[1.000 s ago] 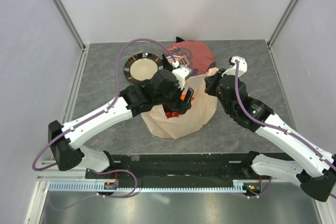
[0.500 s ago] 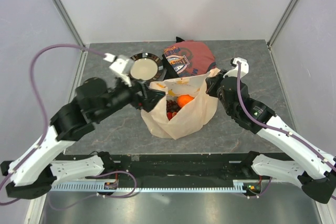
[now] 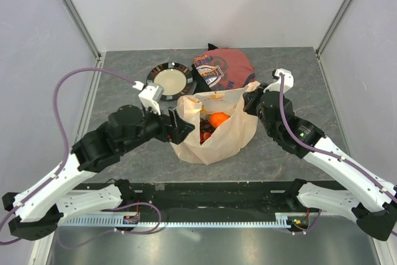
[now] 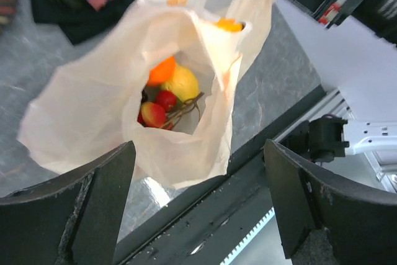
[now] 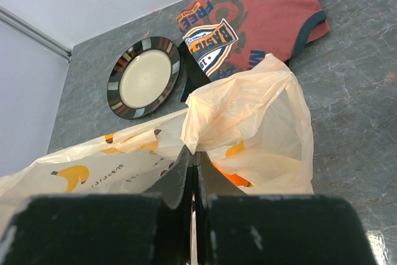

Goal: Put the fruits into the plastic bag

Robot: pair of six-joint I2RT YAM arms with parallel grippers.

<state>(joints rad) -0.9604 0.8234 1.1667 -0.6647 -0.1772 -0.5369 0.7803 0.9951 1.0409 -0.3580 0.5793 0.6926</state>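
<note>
Left gripper (image 3: 183, 126) hangs with its fingers (image 4: 99, 200) spread wide and nothing between them, at the left edge of the plastic bag (image 3: 217, 138) in the middle of the overhead frame. The bag's mouth lies just to its right there. In the left wrist view the mouth sits dead centre between the two black fingers and faces the camera. That is the relation any next reach by this arm turns on.

Right gripper (image 5: 193, 164) is pinched shut on a fold of the bag's rim at the upper right of the bag, holding that side lifted so the mouth gapes. The left arm is the free one, and the nearer to the dark plate (image 3: 169, 80) at upper centre-left.

The bag is thin, crinkly and cream-white with banana prints, slumped on the grey table (image 3: 124, 72) just below the red printed cloth (image 3: 222, 66). Inside lie an orange (image 4: 162, 70), a yellow fruit (image 4: 180, 83) and small red fruits (image 4: 158, 108) with dark stems. All the fruit in view sits inside the bag, so the filling looks about done.
</note>
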